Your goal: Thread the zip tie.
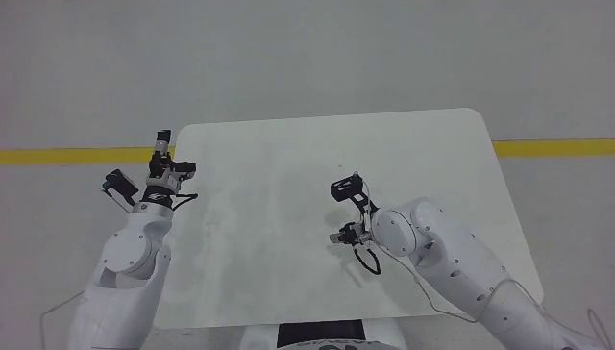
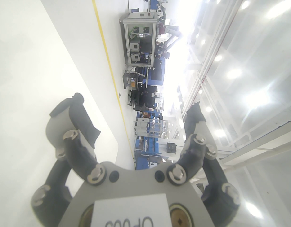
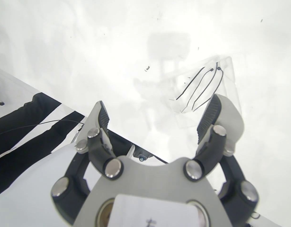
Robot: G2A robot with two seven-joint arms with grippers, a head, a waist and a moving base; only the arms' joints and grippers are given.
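Handling note for the zip ties (image 3: 202, 86): several thin black ties lie loosely side by side in a clear tray (image 3: 230, 76) on the table (image 1: 384, 158), around the middle and somewhat toward its near edge. The tray sits just beyond the fingertips of the right gripper (image 3: 157, 101).

End-effector state:
- Right gripper: fingers spread wide, holding nothing, above the table surface short of the tray.
- Left gripper (image 2: 134, 102): fingers spread wide, holding nothing, at the left edge of the table and aimed outward, well apart from the ties.

Expected behaviour of the part:
- Very light, so it will shift or flick away at a glancing touch.
- Springy along its length; the tail will bend and whip under side load.
- Smooth and narrow, so it will probably slip between pads unless pinched flat across its width.
- Lying flat on the tray floor, with little clearance under it for a fingertip.

Recommended hold: pinch one tie near its head (image 3: 217, 68), where the small block gives the pads something to bite on. That leaves the tail free for the other gripper. Single out an outer tie so that neighbouring ties are not dragged along.
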